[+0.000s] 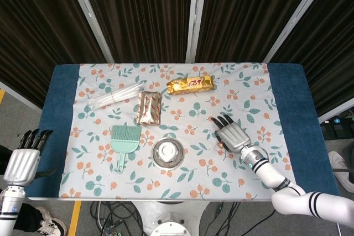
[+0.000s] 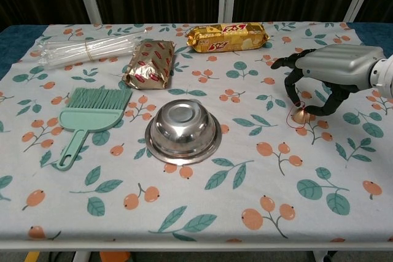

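A small golden bell (image 2: 300,115) sits on the floral cloth at the right side of the table. My right hand (image 2: 334,65) arches over it, fingers spread and curved down on the bell's far side, thumb tip right beside the bell on its near side. The bell rests on the cloth, not lifted. In the head view the bell peeks out just beside the right hand's thumb. My left hand (image 1: 25,158) hangs off the table's left front corner, fingers straight, holding nothing.
An upturned steel bowl (image 2: 182,131) lies at the table's middle front, with a green brush (image 2: 92,118) to its left. Behind them lie a foil snack packet (image 2: 148,63), a gold biscuit pack (image 2: 228,37) and a bundle of clear straws (image 2: 89,48).
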`<state>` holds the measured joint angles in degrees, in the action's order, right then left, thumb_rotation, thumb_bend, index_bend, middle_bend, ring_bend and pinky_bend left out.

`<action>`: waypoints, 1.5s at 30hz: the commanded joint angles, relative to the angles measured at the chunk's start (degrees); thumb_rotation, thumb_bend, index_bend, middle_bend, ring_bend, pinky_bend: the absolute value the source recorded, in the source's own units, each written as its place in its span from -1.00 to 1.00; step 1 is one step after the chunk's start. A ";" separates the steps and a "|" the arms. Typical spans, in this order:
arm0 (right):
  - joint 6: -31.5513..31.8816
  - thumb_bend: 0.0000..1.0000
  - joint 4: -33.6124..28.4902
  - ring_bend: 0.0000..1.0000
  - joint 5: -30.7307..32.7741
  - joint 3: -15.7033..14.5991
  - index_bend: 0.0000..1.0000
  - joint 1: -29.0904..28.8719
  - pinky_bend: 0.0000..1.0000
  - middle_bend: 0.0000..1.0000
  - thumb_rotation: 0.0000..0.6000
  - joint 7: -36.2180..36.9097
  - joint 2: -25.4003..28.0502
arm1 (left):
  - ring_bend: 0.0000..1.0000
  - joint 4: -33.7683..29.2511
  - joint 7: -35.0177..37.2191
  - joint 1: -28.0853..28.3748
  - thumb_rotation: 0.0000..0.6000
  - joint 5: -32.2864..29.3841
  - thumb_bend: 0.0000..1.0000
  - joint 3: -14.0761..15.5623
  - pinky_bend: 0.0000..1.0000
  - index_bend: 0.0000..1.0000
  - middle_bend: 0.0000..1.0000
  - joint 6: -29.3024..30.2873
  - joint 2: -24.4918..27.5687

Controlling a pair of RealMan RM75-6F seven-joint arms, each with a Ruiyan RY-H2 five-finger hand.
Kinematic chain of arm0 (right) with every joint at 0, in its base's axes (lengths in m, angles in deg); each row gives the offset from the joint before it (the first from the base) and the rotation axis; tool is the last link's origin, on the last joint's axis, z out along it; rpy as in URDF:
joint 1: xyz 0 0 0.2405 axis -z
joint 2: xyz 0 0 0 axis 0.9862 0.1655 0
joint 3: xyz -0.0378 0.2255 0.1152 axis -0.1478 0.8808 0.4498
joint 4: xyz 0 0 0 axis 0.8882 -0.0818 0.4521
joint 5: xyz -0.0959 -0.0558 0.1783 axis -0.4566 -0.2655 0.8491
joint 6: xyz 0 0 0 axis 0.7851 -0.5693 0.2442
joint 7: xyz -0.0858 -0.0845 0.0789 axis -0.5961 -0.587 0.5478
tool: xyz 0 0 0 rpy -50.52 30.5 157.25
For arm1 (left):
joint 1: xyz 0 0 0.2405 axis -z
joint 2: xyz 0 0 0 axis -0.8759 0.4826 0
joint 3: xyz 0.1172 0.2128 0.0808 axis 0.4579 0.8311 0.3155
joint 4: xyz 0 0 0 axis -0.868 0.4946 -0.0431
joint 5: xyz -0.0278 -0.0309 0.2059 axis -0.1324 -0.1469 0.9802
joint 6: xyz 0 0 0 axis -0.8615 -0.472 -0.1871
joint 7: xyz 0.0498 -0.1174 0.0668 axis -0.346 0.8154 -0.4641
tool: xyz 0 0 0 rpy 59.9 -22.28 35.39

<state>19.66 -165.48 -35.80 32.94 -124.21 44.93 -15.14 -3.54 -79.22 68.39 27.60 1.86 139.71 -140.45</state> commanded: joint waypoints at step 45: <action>5.39 -0.29 -3.86 -1.00 -5.52 1.13 0.36 1.03 -1.00 -0.76 1.00 4.98 3.40 | -1.00 0.54 1.24 0.02 1.00 0.06 -1.00 0.21 -1.00 -0.84 -0.82 -0.38 0.02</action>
<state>24.67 -167.74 -40.26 33.91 -123.59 48.48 -12.59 -3.00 -77.97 68.40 27.67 2.06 139.34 -140.43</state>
